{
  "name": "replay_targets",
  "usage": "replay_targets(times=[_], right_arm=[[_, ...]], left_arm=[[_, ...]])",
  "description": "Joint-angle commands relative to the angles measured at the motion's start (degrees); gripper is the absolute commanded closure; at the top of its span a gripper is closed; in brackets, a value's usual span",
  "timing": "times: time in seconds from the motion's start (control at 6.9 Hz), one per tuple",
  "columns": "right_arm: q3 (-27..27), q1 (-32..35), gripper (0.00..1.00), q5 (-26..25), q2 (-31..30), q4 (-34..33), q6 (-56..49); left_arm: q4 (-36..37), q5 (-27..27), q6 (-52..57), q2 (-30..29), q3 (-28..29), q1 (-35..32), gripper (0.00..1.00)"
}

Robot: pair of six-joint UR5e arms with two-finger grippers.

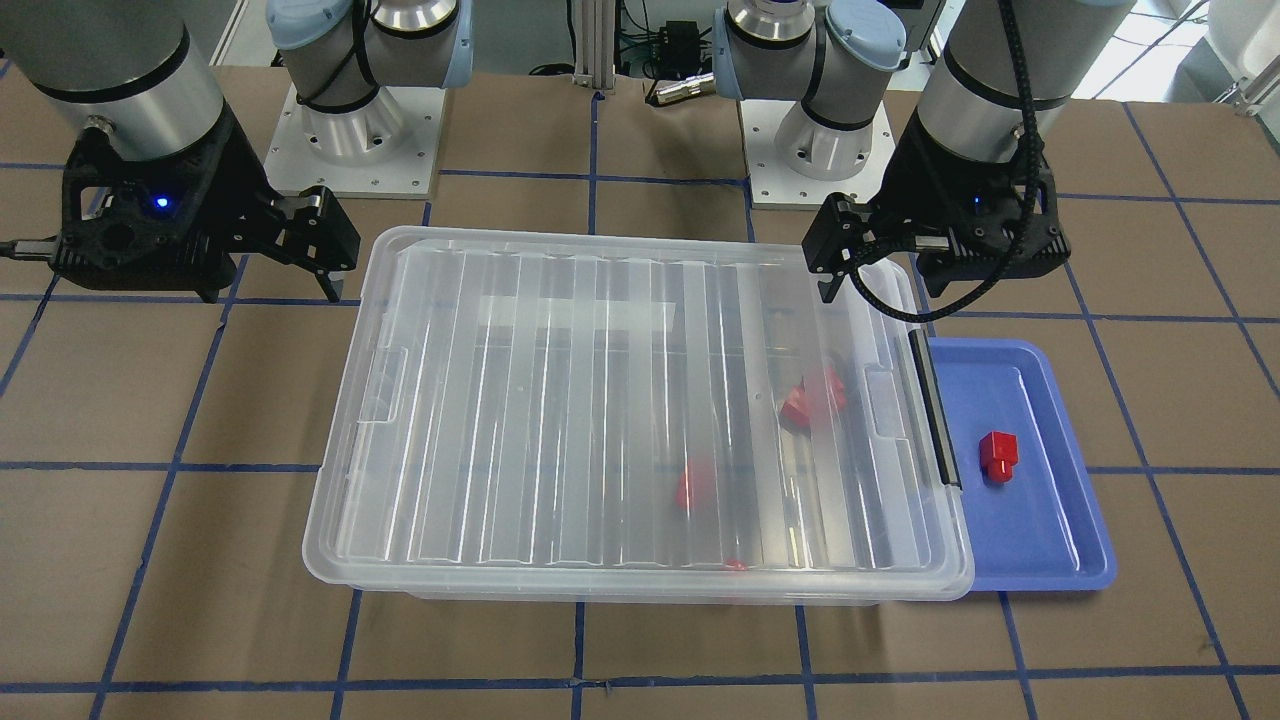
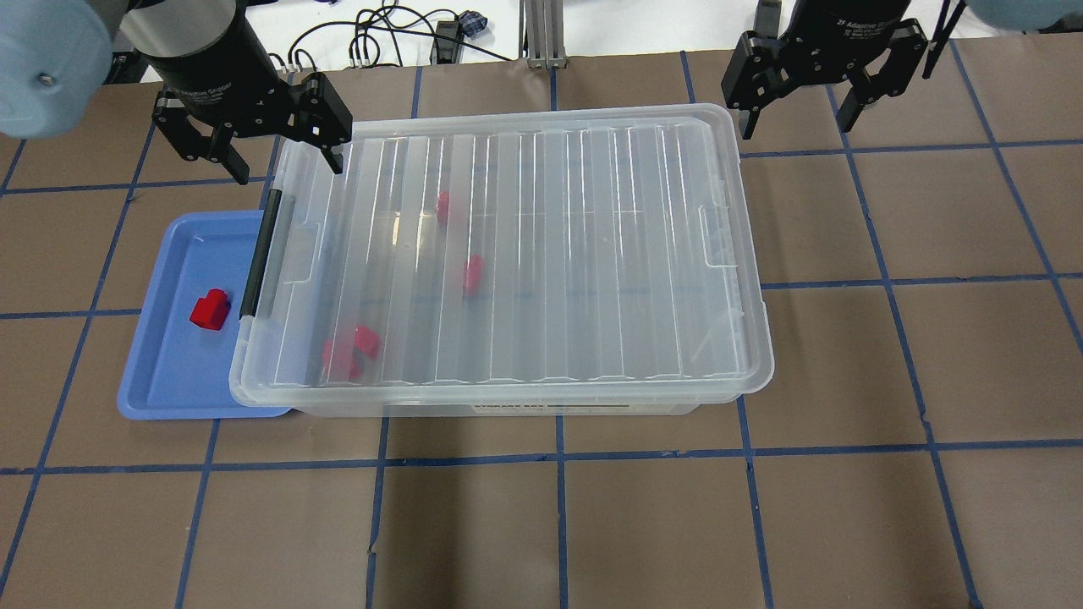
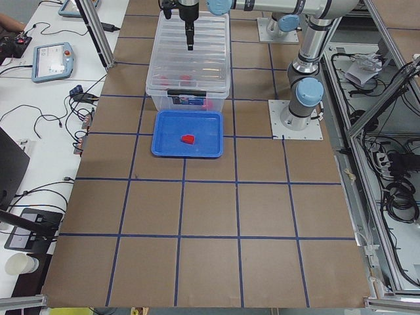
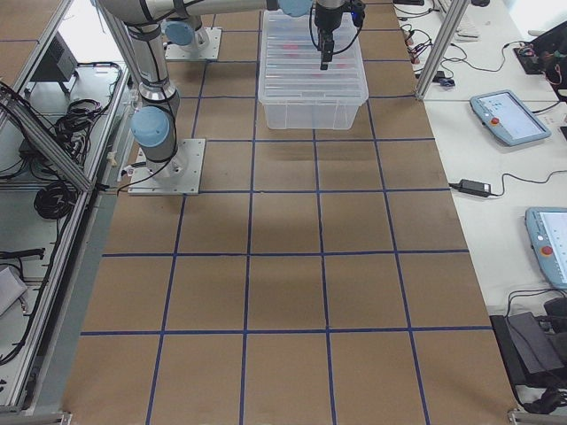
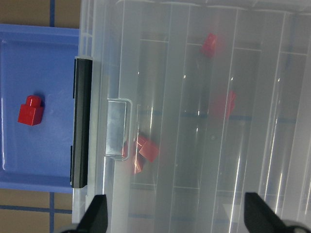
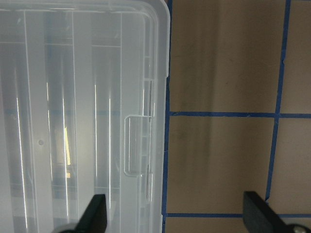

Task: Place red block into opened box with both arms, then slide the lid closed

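Observation:
The clear box (image 2: 508,408) sits mid-table with the ribbed lid (image 2: 592,254) lying flat over its top. Other red blocks (image 2: 351,351) show blurred through the lid. One red block (image 2: 210,309) (image 1: 997,455) (image 5: 30,111) lies alone on the blue tray (image 2: 161,372), beside the box's black latch bar (image 2: 258,254). My left gripper (image 2: 288,167) (image 5: 177,218) hangs open above the latch-end far corner, holding nothing. At the opposite far corner my right gripper (image 2: 797,127) (image 6: 177,218) is open and empty, partly over bare table.
The tray's edge tucks under the box's latch end (image 1: 935,405). Both arm bases (image 1: 350,130) stand behind the box. Brown table with blue tape lines spreads in front. Tablets and cables (image 3: 56,62) lie on a side bench.

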Motion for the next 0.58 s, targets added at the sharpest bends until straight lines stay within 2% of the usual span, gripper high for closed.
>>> replay_targets(times=[0.0,0.43], right_arm=[[0.0,0.0,0.00,0.1,0.1,0.0,0.0],[0.0,-0.1,0.00,0.1,0.1,-0.1,-0.1]], left_arm=[[0.0,0.0,0.0,0.2,0.0,0.0,0.00],[0.0,0.0,0.0,0.1,-0.3,0.0,0.00]])
